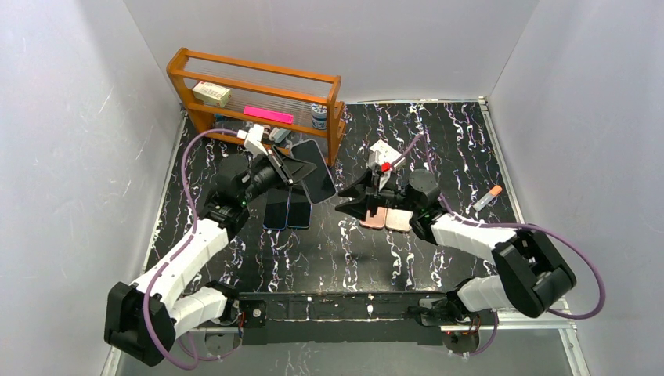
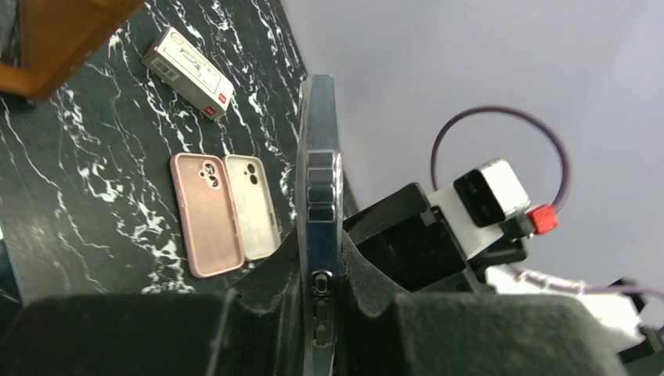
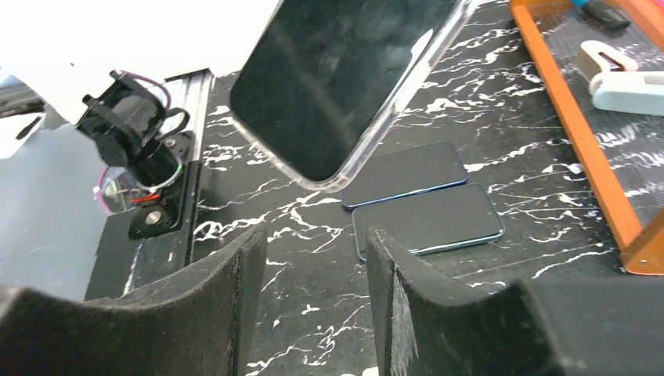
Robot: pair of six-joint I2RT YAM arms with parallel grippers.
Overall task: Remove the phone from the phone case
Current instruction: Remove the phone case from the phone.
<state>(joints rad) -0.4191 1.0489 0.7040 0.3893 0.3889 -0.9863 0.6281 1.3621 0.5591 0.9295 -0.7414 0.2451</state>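
My left gripper (image 1: 296,168) is shut on a phone in a clear case (image 1: 319,182) and holds it tilted above the table, in front of the rack. In the left wrist view the cased phone (image 2: 319,172) stands edge-on between the closed fingers of the left gripper (image 2: 319,270). My right gripper (image 1: 356,205) is open and empty, just right of the cased phone and pointing towards it. In the right wrist view the cased phone (image 3: 344,78) hangs screen-on above and ahead of the spread right gripper (image 3: 317,254), not touching it.
Two bare phones (image 1: 286,210) lie side by side under the left gripper, also in the right wrist view (image 3: 423,219). A pink case (image 2: 205,213) and a beige case (image 2: 250,205) lie empty below my right gripper. A wooden rack (image 1: 258,78) stands back left. A small white box (image 2: 188,72) lies further right.
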